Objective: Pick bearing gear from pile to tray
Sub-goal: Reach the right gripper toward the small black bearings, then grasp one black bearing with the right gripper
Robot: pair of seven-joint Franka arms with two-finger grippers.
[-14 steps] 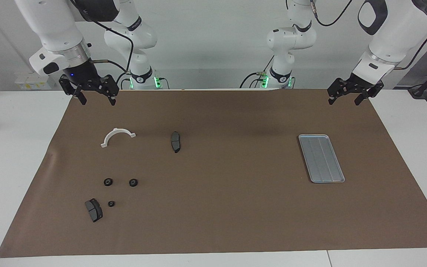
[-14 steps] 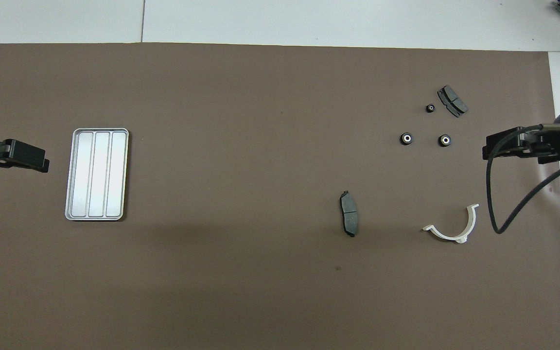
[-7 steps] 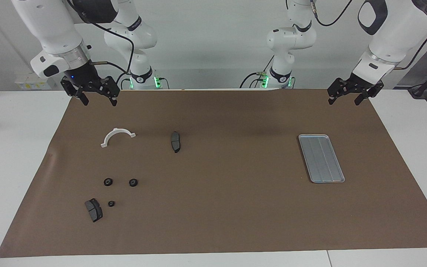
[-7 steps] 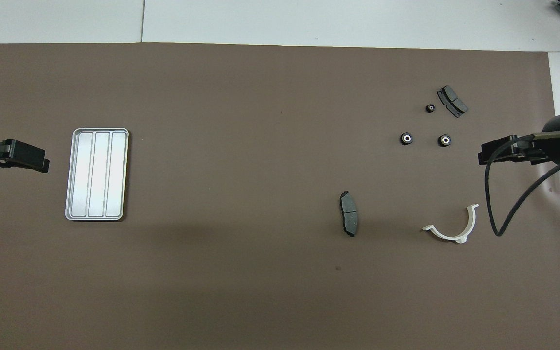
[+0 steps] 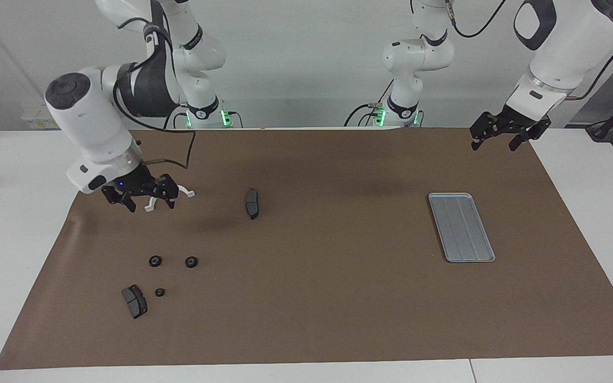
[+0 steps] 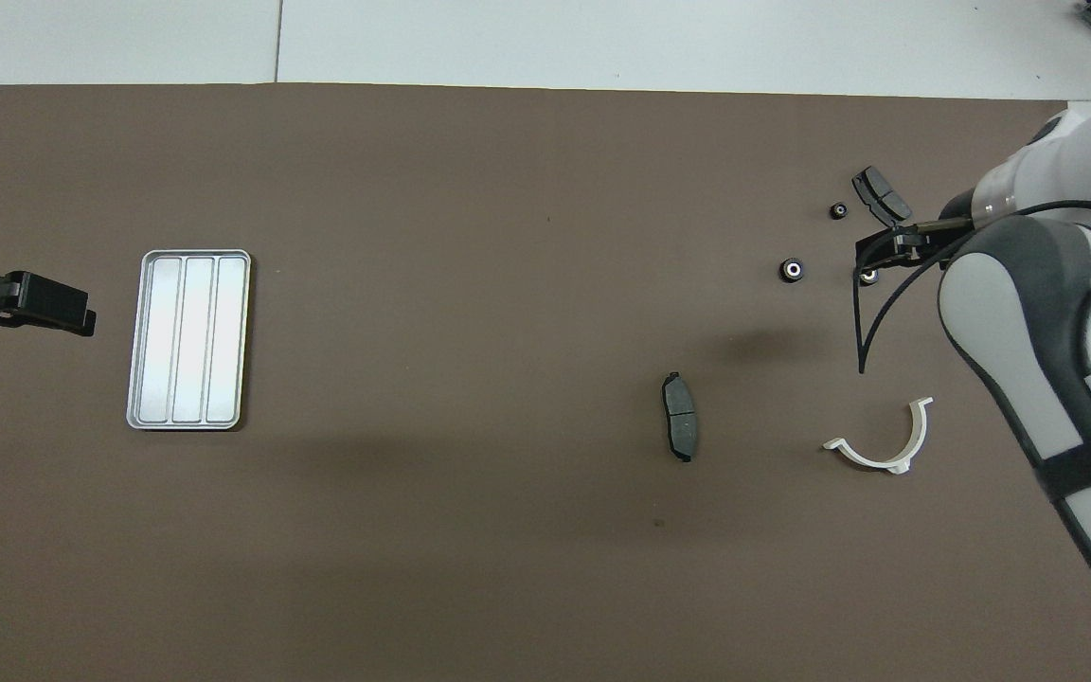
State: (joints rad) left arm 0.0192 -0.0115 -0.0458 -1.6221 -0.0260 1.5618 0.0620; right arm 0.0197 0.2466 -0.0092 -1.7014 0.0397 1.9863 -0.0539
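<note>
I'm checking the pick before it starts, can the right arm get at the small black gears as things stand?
Probably yes. The right gripper hangs open above the mat, with the three gears lying uncovered and well spaced; only a dark pad lies close.

Pretty clearly a robotics lab I'm working in, not anyone's home. My two white arms (image 5: 93, 122) are bolted at one end of a plain white table (image 5: 19, 213), bases glowing green, cables looping everywhere. A brown mat (image 5: 312, 298) covers the work area, with just a few machine parts (image 5: 152, 276) and a metal tray (image 5: 462, 227) laid out on it. Bare white wall (image 5: 306, 53), no decoration, cameras looking down from above. Very test-bench vibes.
</note>
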